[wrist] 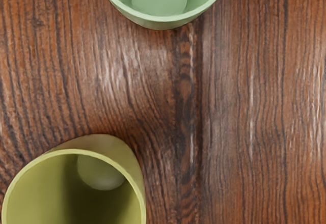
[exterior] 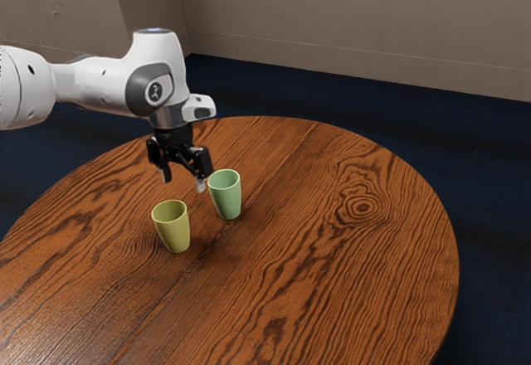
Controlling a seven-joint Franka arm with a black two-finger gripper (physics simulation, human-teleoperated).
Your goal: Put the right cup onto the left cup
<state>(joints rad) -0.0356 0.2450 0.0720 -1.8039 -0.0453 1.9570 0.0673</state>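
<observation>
My gripper (exterior: 182, 181) hangs above the table, fingers spread apart with nothing between them. To its side, toward the exterior view's right, a light green cup (exterior: 226, 196) stands upright. A yellow-green cup (exterior: 172, 228) also stands upright, nearer the exterior camera, with bare wood between the two. From above, the wrist view looks into the open mouths of both the light green cup (wrist: 163, 22) and the yellow-green cup (wrist: 136, 175). The insides that show hold nothing.
The round wooden table (exterior: 348, 274) carries both cups, its curved edge running around toward the exterior view's right. Dark blue floor (exterior: 489, 182) and a beige wall (exterior: 348, 25) lie beyond it.
</observation>
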